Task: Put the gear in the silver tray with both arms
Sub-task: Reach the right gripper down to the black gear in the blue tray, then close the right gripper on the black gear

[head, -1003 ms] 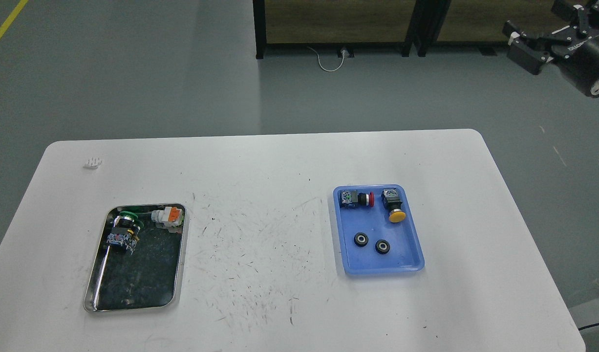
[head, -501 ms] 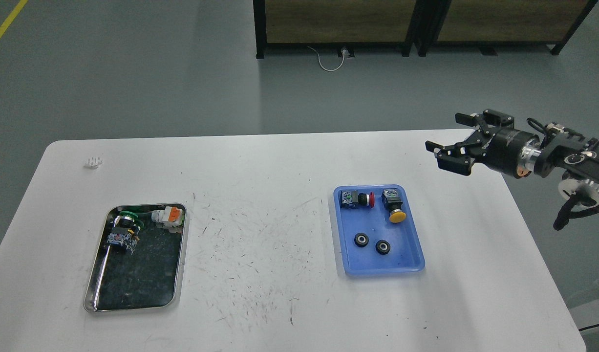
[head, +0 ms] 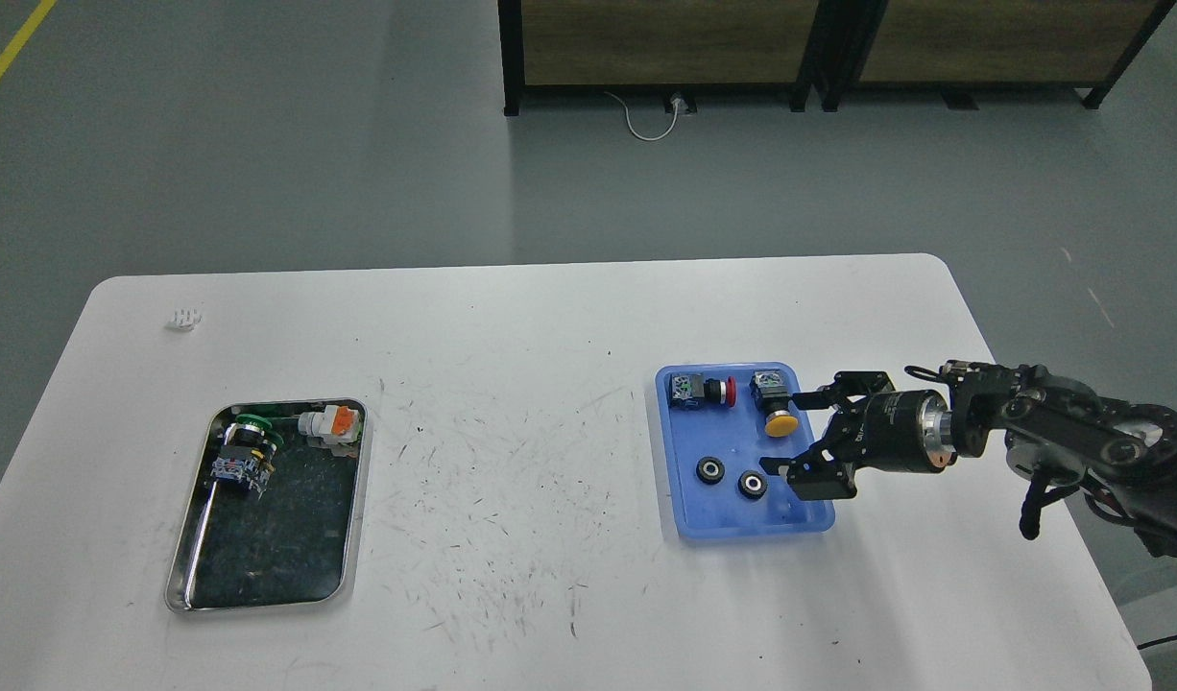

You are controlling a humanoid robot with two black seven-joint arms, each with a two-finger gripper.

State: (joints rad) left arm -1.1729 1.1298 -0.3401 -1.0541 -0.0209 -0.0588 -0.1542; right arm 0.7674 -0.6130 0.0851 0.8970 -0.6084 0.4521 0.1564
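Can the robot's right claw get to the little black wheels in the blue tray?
Probably yes. The right claw is open and already over the right side of the blue tray. The two black wheels lie flat just beside it, with nothing on top of them or between them and the claw.

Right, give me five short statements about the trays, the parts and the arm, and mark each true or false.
1. The right gripper is open over the blue tray's right side. True.
2. The silver tray sits on the table's right half. False: it is on the left half.
3. Two black gears lie in the blue tray. True.
4. The yellow-capped button lies in the silver tray. False: it is in the blue tray.
5. The left gripper is holding a gear. False: no left arm is in view.
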